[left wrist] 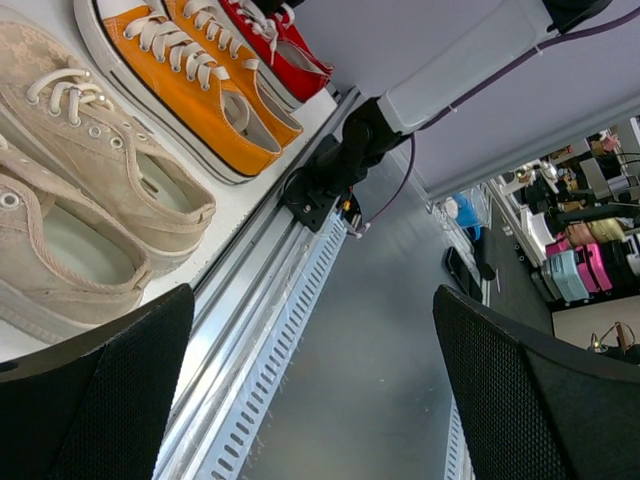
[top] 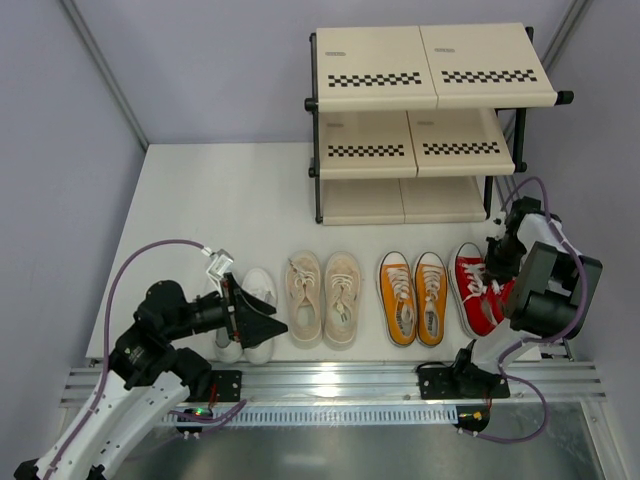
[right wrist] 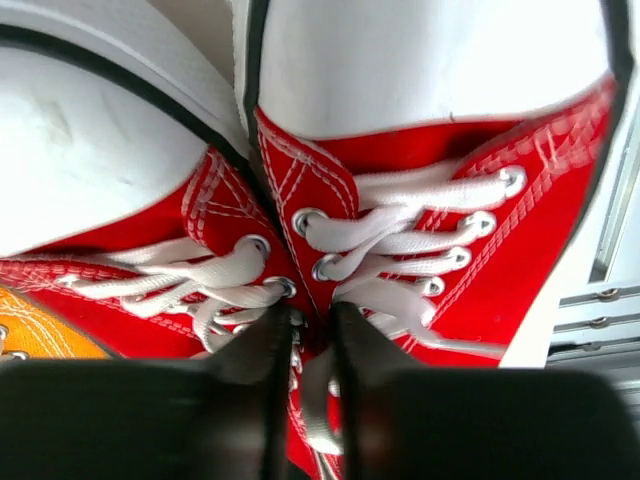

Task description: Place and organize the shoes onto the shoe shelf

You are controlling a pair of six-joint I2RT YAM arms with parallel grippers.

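Four pairs of shoes stand in a row on the table: white (top: 258,290), cream-beige (top: 322,298), orange-yellow (top: 414,297) and red (top: 476,290). Behind them is the shoe shelf (top: 430,70), and no shoes show on its tiers. My right gripper (right wrist: 312,315) reaches down from the right onto the red pair (right wrist: 520,240). Its fingers are pinched on the two shoes' inner edges by the white laces. My left gripper (left wrist: 312,300) hovers open over the white pair and partly hides them. Between its fingers lie the metal rail and the metal floor beyond the table edge.
A metal rail (top: 330,385) with both arm bases runs along the near table edge. The right arm's base (left wrist: 330,170) shows in the left wrist view. Grey walls close in left, right and behind the shelf. An orange shoe (right wrist: 40,345) lies beside the red pair.
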